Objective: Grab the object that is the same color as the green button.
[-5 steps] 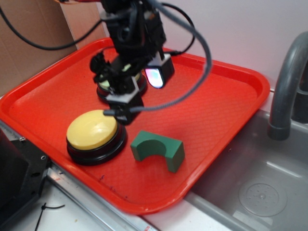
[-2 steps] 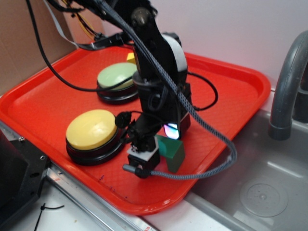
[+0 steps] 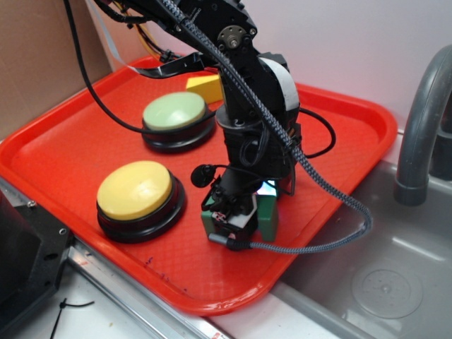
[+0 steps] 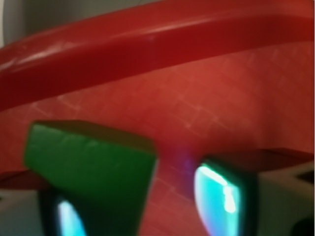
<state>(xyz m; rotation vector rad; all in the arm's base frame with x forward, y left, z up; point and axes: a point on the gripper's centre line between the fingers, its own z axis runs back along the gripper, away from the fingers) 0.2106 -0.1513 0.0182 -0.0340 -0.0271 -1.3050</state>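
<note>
Looking down on the red tray (image 3: 85,141): arm is folded low over the near-right part, gripper (image 3: 236,220) right at the tray surface, on top of the green arch block (image 3: 268,217). Only slivers of the block show either side of the gripper in the exterior view.

Wrist view: block (image 4: 88,167) sits at lower left, tray floor behind it. One lit finger pad (image 4: 221,196) stands off to its right with bare tray between them, the other pad (image 4: 66,219) glows at the block's lower left edge. So jaws are apart, straddling part of the block, not squeezed on it.

Green button (image 3: 174,111) is far-left on the tray, yellow button (image 3: 135,189) near-left, both clear of the gripper. Yellow wedge (image 3: 205,87) is at the far side behind the arm. Grey faucet (image 3: 420,120) and sink (image 3: 381,275) on the right.
</note>
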